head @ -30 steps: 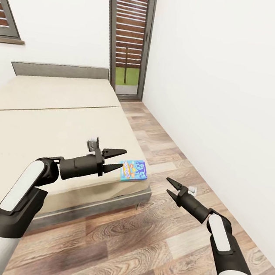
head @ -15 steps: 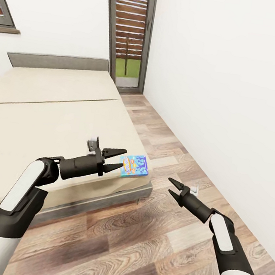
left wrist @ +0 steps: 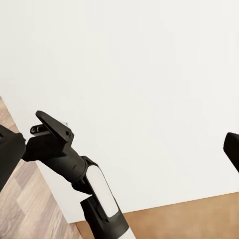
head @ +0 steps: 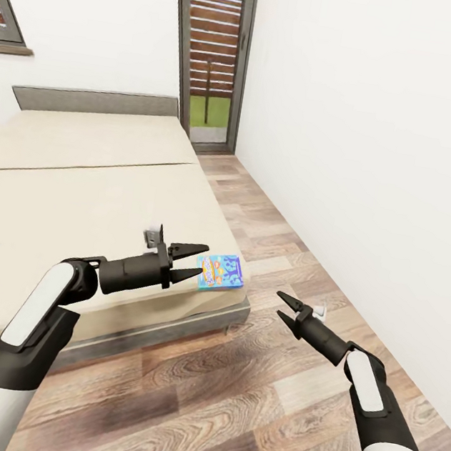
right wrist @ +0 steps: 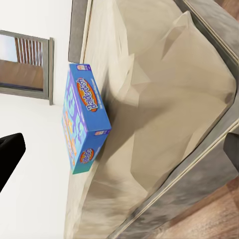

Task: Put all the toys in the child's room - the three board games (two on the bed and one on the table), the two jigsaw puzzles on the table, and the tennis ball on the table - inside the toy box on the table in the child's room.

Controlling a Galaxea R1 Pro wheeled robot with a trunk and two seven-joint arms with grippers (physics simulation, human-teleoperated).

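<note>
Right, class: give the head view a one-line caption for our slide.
Both open grippers, left and right, flank a blue board game lying at the corner of the bed.

We saw a cream cloth mattress [head: 100, 192] on the bed, matt and softly creased. Resting on it, the board game [head: 220, 272] looked like glossy printed card. Beside the bed, the wood-plank floor [head: 243, 394] showed visible grain.

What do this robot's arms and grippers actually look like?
Each arm has glossy white shells joined by black segments. The left gripper and right gripper are matte black, each with two pointed, wedge-shaped fingers, and a small pale grey fitting sits just behind them.
</note>
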